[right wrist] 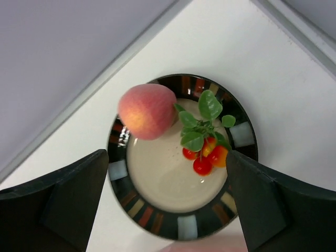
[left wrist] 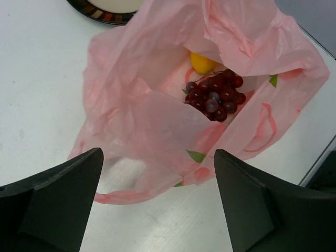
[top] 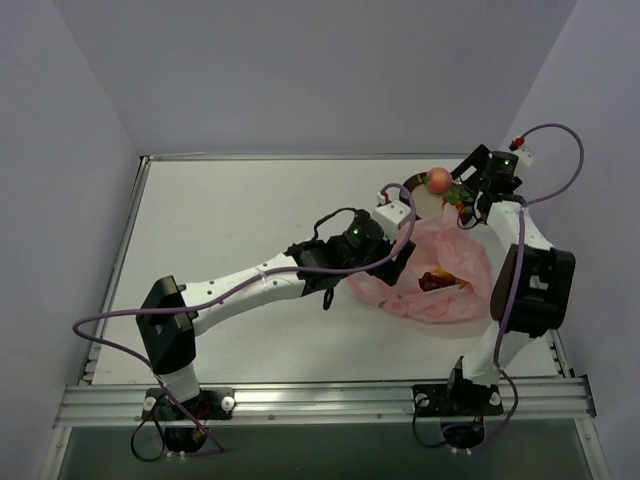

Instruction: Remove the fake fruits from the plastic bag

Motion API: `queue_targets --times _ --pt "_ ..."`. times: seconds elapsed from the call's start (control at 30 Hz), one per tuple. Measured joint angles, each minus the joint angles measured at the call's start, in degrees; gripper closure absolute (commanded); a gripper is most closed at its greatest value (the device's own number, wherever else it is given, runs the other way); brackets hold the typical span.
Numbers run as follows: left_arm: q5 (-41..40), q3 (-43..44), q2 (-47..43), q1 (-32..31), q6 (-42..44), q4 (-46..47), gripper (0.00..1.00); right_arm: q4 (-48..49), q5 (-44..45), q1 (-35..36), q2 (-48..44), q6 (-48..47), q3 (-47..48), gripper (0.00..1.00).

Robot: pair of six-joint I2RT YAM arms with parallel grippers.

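L grip (left wrist: 158,157): wide, empty, over bag (left wrist: 131,79)
R grip (right wrist: 167,157): wide, empty, over plate (right wrist: 184,228)
bag: grapes (left wrist: 215,97) + yellow fruit (left wrist: 202,63) inside; print = leaves, red swirls
plate: peach (right wrist: 146,111), red berries (right wrist: 205,155)

no readable text, labels or numbers anywhere.

I see the plastic bag (top: 435,285) on the tabletop (top: 230,220) right of centre, grape cluster (left wrist: 215,97) and a round fruit (left wrist: 202,63) inside it, plate (right wrist: 181,228) just behind, peach (right wrist: 147,110) over its upper-left rim, leafy sprig (right wrist: 202,136) inside.
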Motion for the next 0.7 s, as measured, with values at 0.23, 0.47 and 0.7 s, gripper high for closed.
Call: queue_targets --times 0.23,0.47,0.7 --pt "-1.81 -2.51 0.31 -1.9 -2.1 1.33 0.19 -1.75 4.92 3.87 -25.31 0.02 -10.82 0.19" --pt "-2.8 -1.44 6.67 -1.53 -4.09 3.17 0.12 -7.28 13.35 23.91 -48.59 -1.53 -19.8 0.54" --pt "-1.31 -0.79 13.97 -0.87 -6.93 5.51 0.09 -20.55 24.94 36.94 -59.08 0.74 -26.18 0.72"
